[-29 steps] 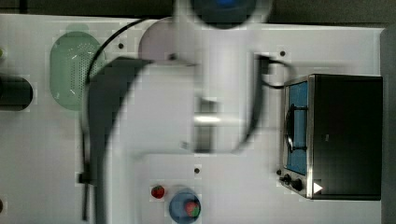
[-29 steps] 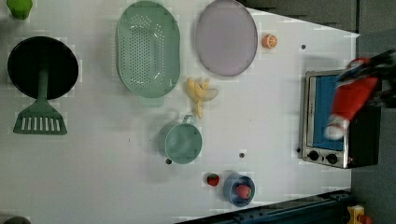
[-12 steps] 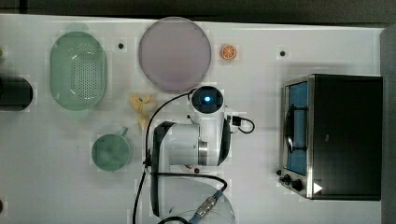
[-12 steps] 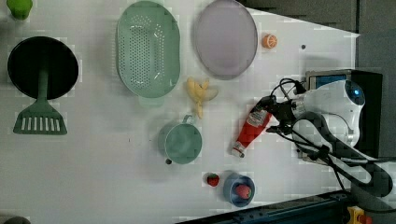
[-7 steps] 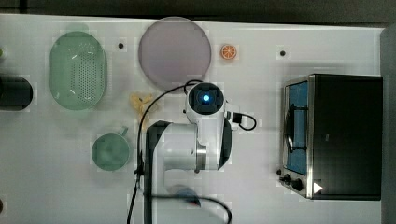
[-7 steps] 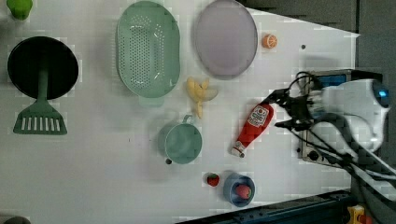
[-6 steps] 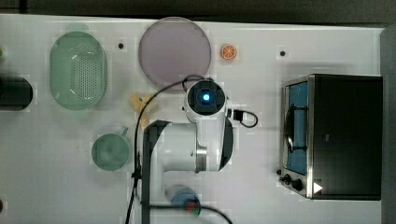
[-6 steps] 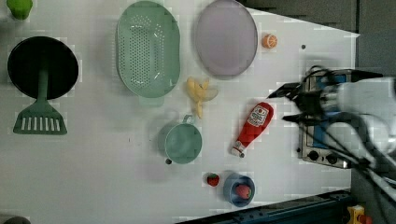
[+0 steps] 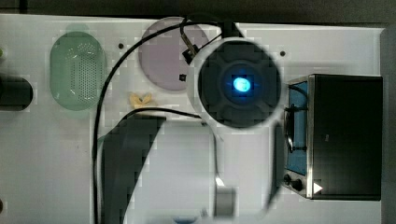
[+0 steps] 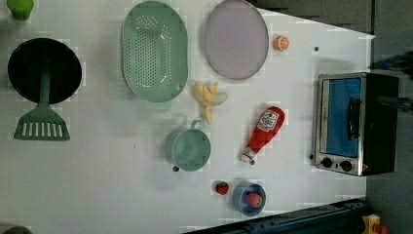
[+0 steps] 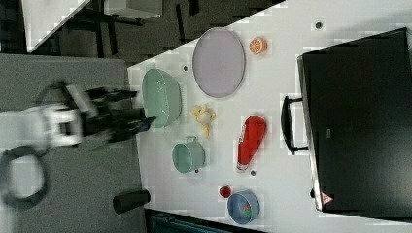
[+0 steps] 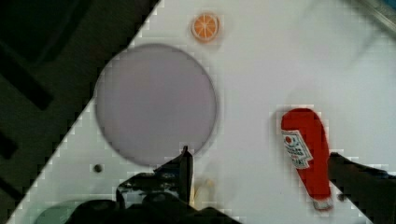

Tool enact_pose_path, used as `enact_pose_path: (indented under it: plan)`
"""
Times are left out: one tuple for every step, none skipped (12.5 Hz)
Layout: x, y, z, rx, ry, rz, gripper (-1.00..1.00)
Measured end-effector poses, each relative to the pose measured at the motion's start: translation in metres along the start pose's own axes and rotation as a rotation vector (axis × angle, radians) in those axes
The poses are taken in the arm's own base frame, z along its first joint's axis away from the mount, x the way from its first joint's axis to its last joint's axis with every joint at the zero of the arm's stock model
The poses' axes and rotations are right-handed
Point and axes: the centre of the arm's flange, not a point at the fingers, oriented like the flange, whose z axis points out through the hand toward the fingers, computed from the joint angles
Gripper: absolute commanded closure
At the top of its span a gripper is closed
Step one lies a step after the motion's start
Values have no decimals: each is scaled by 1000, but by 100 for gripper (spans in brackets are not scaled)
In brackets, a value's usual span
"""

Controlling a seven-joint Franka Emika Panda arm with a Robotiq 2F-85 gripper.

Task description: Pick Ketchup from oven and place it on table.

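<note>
my arm (image 9: 240,84) – looming over the counter (image 9: 37,154) | oven (image 9: 334,135) – at the top view's right | green colander (image 9: 77,70) – at its left

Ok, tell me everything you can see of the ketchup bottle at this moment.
The ketchup bottle is slim red plastic with a white label on its wide body and a small white cap on the narrow neck. It lies flat on the white table, slightly aslant. In the left view it sits between the oven and the banana, cap toward the blue bowl. Nothing touches it but the table; the open claw is clear of it.
</note>
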Motion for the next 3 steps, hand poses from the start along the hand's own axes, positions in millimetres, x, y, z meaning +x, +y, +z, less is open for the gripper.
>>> enact_pose_path:
  plan:
    - [1, 2, -35, 8, 16, -2, -100]
    - [-1, 3, -61, 14, 37, -10, -100]
    - [-5, 4, -81, 5, 27, -12, -100]
